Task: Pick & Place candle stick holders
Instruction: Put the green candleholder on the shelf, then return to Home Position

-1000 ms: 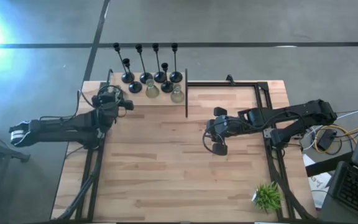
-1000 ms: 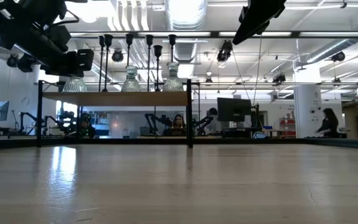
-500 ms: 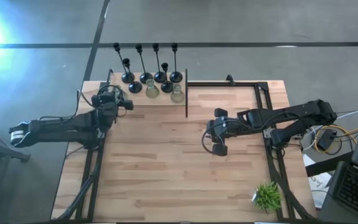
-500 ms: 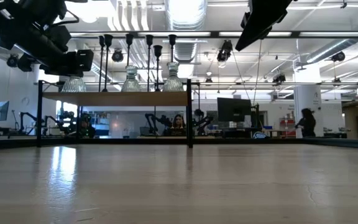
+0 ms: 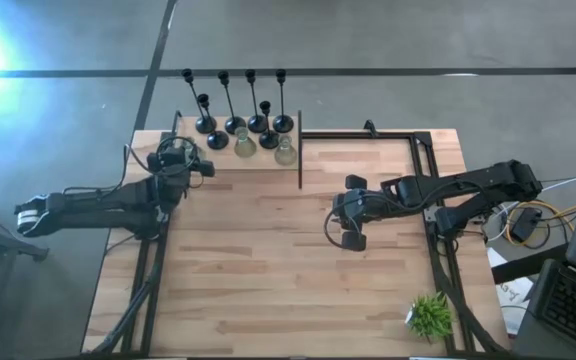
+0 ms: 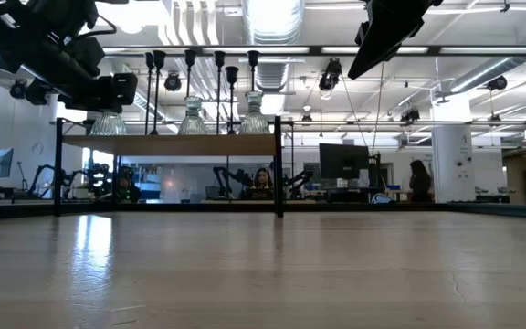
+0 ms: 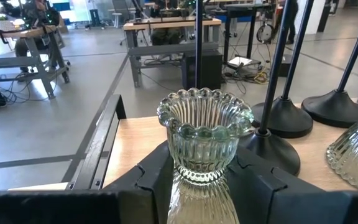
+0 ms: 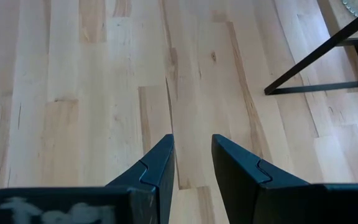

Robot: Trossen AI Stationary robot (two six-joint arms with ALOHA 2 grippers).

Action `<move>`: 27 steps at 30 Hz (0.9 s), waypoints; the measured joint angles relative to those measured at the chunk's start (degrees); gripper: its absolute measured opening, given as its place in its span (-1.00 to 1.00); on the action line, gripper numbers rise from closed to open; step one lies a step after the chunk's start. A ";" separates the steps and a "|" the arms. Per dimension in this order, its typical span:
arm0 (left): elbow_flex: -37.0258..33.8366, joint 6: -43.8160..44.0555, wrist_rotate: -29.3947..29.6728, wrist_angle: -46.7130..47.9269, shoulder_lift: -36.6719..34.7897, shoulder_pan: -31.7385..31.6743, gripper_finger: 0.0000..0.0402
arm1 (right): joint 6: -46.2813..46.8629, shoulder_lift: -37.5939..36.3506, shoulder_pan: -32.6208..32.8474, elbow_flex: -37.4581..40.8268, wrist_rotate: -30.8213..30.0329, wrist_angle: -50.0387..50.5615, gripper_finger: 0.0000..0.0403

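Several black candle stick holders (image 5: 233,110) with thin stems and two clear glass ones (image 5: 244,145) stand by their bases on a raised wooden shelf (image 5: 238,162) at the table's far left. My left gripper (image 5: 181,158) is at the shelf's left end, opening around a third fluted glass holder (image 7: 204,134), which also shows in the low view (image 6: 110,123). My right gripper (image 5: 351,235) hovers over the bare table middle-right, its fingers narrowly open and empty (image 8: 192,155). My left gripper has the glass holder's narrow waist (image 7: 199,177) between its two opening fingers, coming level from the table's left side. The holder stays upright, its flared rim above the fingers. Its base (image 6: 110,128) is level with the shelf top; whether it rests there I cannot tell.
A thin black post (image 5: 300,150) stands at the shelf's right end, and a black rail frame (image 5: 408,135) runs along the table's far right. A small green plant (image 5: 430,315) sits at the near right corner. A person walks in the room beyond (image 6: 418,178).
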State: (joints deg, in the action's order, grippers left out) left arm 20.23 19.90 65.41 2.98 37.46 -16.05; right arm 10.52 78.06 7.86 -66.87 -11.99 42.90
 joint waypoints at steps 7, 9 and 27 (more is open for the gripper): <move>-0.01 -1.18 0.03 0.14 -0.66 0.00 -0.26 | 0.00 -0.02 0.00 0.00 0.02 0.00 -0.50; -0.02 -1.22 0.05 0.26 -0.82 0.00 -0.19 | 0.00 -0.02 0.00 0.00 0.02 0.02 -0.50; -0.04 -0.78 -1.46 -0.15 -2.68 0.00 0.35 | 0.22 -0.07 0.00 -0.04 0.02 0.04 -0.50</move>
State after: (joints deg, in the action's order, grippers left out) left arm 20.18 19.11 63.94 2.83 34.78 -16.05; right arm 10.74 78.00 7.86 -66.92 -11.97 42.93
